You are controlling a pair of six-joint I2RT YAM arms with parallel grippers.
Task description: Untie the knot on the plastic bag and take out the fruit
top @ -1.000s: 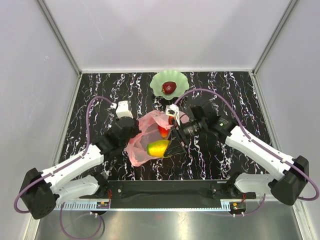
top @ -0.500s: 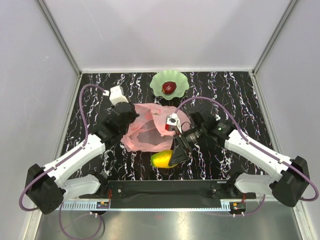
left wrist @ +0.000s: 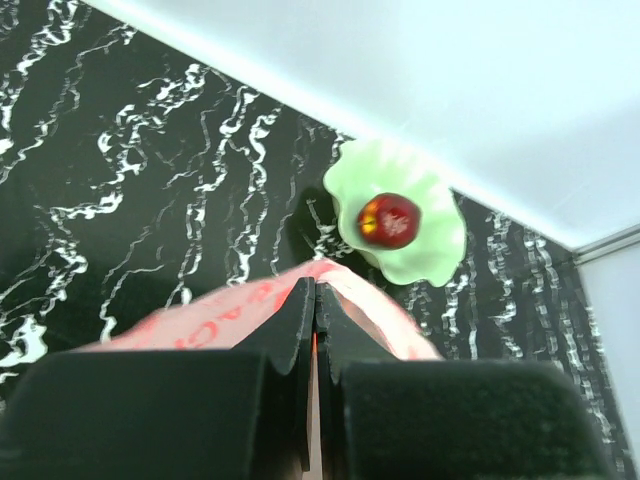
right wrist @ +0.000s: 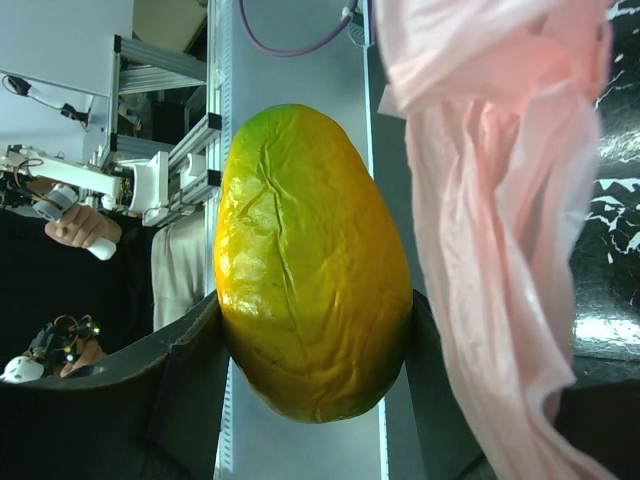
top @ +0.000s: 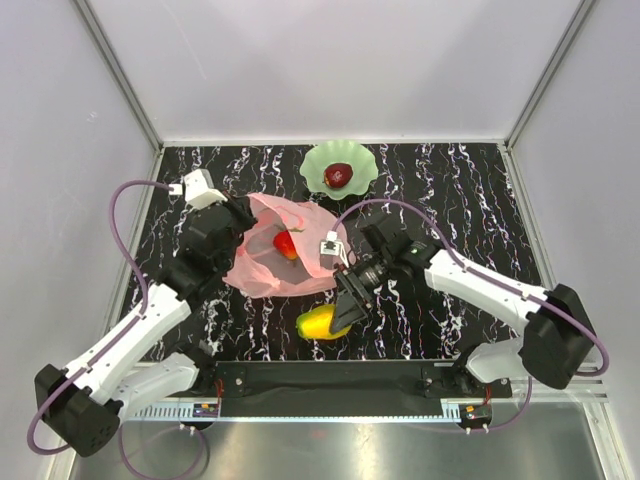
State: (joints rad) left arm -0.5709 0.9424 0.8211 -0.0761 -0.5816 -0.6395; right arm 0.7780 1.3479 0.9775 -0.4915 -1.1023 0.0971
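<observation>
Pinching the plastic bag (top: 260, 272) at its far edge, your left hand (left wrist: 314, 308) is clamped on it, a small red fruit (top: 286, 244) inside. Your right hand (top: 338, 312) grips the mango (top: 314, 323) crosswise, well above the counter (top: 450, 200); the green dish (top: 312, 172) lies straight beyond.

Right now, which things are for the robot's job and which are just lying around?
For the job:
- pink plastic bag, pinched by the left gripper
- yellow mango, held in the right gripper
- small red fruit in the bag
- dark red apple

Just there:
- green dish holding the apple
- black marbled table
</observation>
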